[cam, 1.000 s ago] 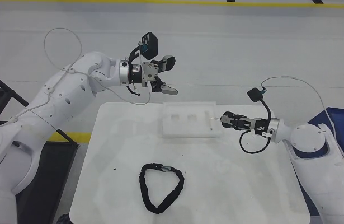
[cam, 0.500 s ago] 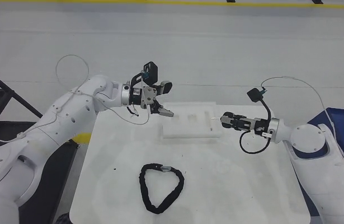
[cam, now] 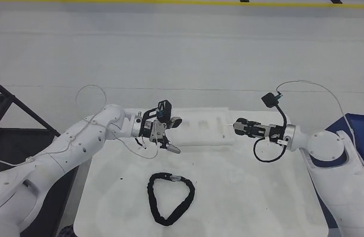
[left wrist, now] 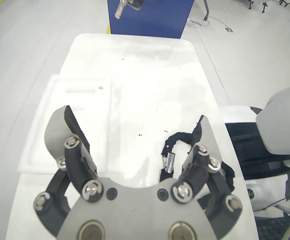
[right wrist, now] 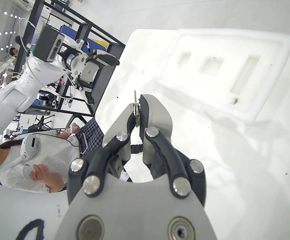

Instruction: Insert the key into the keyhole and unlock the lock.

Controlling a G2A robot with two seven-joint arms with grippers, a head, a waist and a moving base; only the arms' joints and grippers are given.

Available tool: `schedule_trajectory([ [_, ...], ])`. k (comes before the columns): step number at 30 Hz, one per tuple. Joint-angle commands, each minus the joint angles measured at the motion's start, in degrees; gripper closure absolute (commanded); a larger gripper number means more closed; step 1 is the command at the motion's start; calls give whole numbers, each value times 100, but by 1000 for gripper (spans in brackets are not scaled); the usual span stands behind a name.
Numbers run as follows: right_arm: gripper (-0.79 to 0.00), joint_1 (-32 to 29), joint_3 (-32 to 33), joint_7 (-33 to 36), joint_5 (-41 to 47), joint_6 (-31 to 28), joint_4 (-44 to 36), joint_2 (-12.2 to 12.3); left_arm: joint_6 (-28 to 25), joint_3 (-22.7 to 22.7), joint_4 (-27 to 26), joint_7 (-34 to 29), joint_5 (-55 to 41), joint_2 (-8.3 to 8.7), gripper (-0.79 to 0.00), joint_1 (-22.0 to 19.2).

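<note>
A black fabric-covered chain lock (cam: 170,198) lies looped on the white table (cam: 258,195) near its front edge, with its silver keyhole barrel (cam: 173,176) at the top of the loop. My left gripper (cam: 177,135) hangs open above the table, just behind the loop. In the left wrist view the barrel (left wrist: 170,161) sits beside one of the fingers (left wrist: 201,136) of that open gripper (left wrist: 135,128). My right gripper (cam: 236,125) is held at the foam tray's right end, shut on a small key (right wrist: 135,106) whose tip pokes out past the right gripper's (right wrist: 138,112) fingertips.
A white foam tray (cam: 199,127) with shallow rectangular recesses lies at the table's back middle. A blue cabinet (left wrist: 150,6) stands beyond the table on the right arm's side. A black frame (cam: 16,112) stands left of the table.
My left arm has swung down and forward from above the table's back-left corner to well above the table behind the lock, its gripper still open. The right arm has not moved.
</note>
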Motion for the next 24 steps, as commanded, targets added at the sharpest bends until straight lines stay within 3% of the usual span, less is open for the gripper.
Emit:
schedule_trajectory([
  [1, 0, 0, 0, 0, 0, 0, 0, 0, 0, 70, -32, -14, 40, 17, -785, 22],
  [13, 0, 0, 0, 0, 0, 0, 0, 0, 0, 254, -330, -772, 332, 87, -785, 78],
  [24, 0, 0, 0, 0, 0, 0, 0, 0, 0, 254, -330, -772, 332, 87, -785, 78],
])
